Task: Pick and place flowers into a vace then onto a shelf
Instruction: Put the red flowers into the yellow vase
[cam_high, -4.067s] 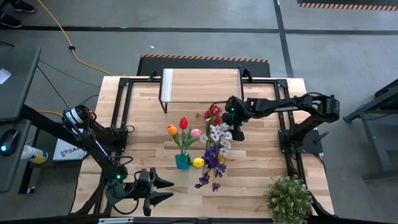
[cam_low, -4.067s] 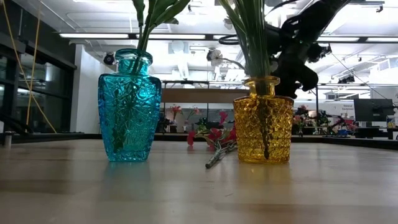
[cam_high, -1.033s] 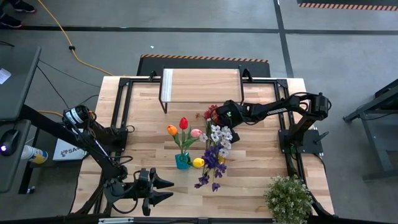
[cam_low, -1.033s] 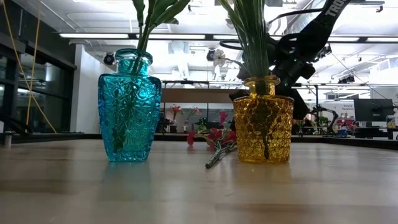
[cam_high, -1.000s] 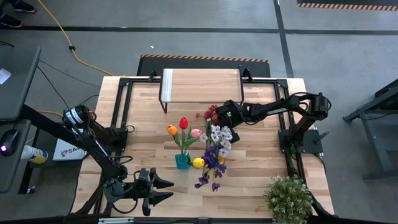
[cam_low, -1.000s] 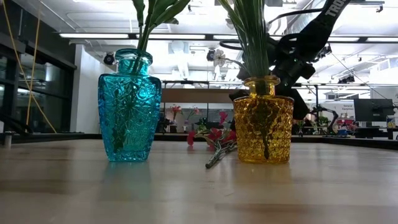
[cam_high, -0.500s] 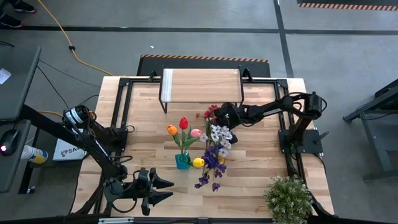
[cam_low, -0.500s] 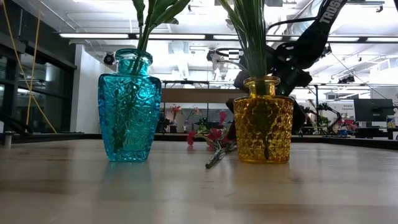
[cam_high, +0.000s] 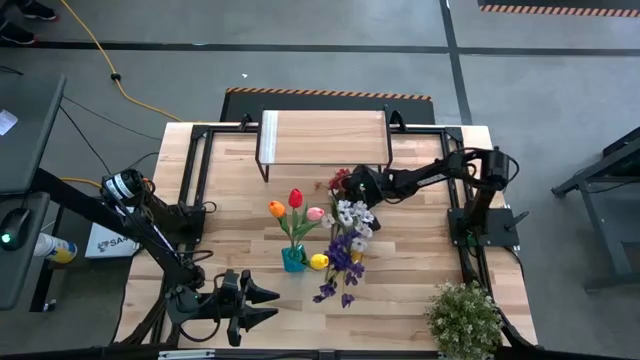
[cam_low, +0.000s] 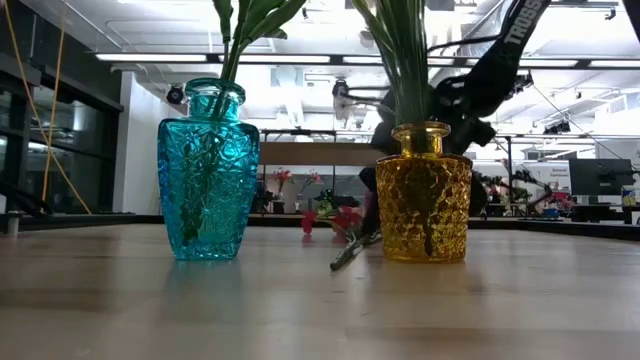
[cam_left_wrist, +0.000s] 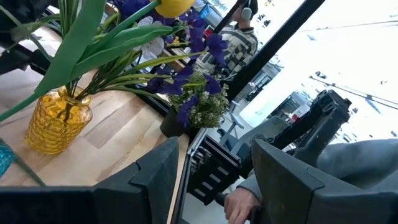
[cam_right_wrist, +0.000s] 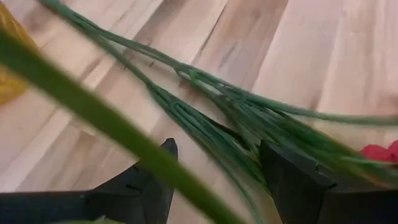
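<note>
A red spray of flowers (cam_high: 339, 182) lies flat on the table in front of the shelf (cam_high: 323, 138), its green stems (cam_right_wrist: 205, 134) resting on the wood. My right gripper (cam_right_wrist: 217, 180) is open and low over these stems, one finger on either side of the bundle. A blue vase (cam_low: 208, 170) holds orange, red, pink and yellow tulips (cam_high: 294, 204). A yellow vase (cam_low: 423, 195) holds purple and white sprays (cam_high: 345, 240). My left gripper (cam_high: 264, 305) waits open near the table's near left corner.
A bushy pale-green potted plant (cam_high: 463, 318) stands at the near right corner. Black frame rails (cam_high: 196, 180) run along the table's left and right sides. Bare wood lies between the vases and the near edge.
My right gripper has sunk toward the table and edged toward the table's left, coming down behind the yellow vase onto the red spray's stems. The flowers and vases have stayed where they were.
</note>
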